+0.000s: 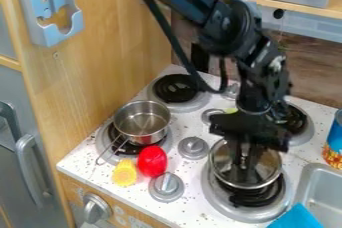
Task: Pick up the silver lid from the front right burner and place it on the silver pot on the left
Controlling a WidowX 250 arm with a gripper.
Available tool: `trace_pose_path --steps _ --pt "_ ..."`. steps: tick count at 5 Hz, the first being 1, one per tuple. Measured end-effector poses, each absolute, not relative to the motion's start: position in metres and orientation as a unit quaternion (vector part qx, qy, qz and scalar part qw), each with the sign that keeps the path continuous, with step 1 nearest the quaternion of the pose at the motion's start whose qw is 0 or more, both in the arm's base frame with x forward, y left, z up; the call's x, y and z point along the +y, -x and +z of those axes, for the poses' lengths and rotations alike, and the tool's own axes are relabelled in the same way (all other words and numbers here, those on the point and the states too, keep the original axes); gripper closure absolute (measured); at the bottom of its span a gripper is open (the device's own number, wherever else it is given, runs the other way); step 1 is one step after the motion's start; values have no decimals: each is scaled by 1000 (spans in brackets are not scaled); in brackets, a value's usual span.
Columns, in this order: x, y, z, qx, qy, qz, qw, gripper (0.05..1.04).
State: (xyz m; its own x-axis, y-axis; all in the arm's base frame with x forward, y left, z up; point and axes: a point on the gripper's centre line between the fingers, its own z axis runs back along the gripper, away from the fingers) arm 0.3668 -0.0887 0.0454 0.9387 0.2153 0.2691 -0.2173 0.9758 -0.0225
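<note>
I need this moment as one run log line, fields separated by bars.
gripper: at metal lid, contact unclear | left pot: on front-left burner | red object: beside yellow object

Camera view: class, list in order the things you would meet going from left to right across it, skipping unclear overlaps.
Light blue wall holder → yellow object → red oval object → middle grey knob → metal lid at the end effector → sink.

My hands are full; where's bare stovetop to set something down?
Bare white top lies between the blue can, sink and back-right burner; also between the top's front knob and front-right burner. It's crowded around the left pot, red piece, yellow piece and gripper.
</note>
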Motion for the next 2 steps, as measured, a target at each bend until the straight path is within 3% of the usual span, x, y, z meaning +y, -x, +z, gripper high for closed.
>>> trace_pose_path --steps 2 --pt "-38 -389 68 -152 -4 220 964 769"
